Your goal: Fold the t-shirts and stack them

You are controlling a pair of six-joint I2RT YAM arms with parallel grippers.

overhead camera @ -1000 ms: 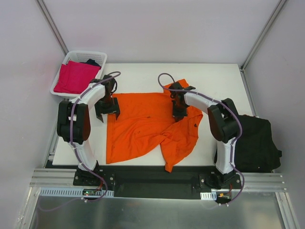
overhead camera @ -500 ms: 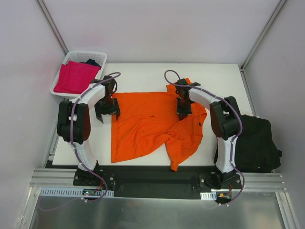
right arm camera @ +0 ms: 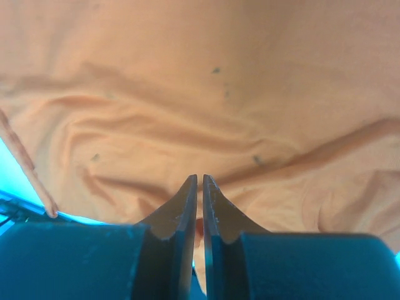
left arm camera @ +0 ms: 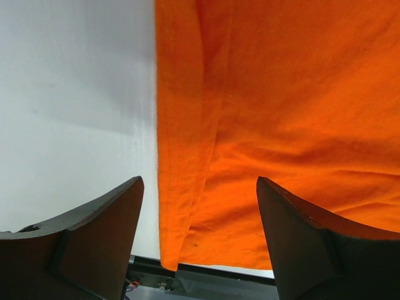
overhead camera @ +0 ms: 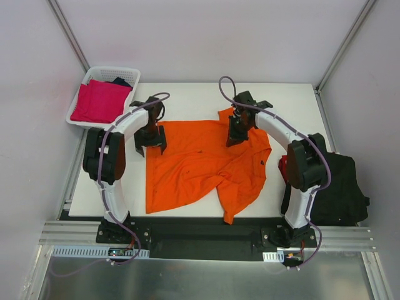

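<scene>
**Orange t-shirt spread mid-surface, one arm at each end of it**

The white surface fills the middle of the overhead view. The orange t-shirt lies open across its centre. The shirt's left half is fairly flat. Its right, nearer half is rumpled into a loose fold, and one corner reaches the near edge of the surface.

A heap of black t-shirts hangs over the right edge, close beside the right arm. A little red shows where the heap meets that arm. The left arm bends over the surface's left side.

A white basket sits off the far left corner of the surface. A folded magenta t-shirt fills most of it, and a bit of dark cloth shows behind the shirt.

The left jaws are spread wide above the shirt's left edge. In the left wrist view the cloth's straight edge runs between them, with bare surface on one side and orange on the other. Nothing is held.

The right jaws are over the far right part of the shirt, near its upper tip. In the right wrist view they are pressed almost together, with only a thin slit between them, and their tips are close above the wrinkled cloth. I cannot tell whether any cloth is caught in the slit.
</scene>
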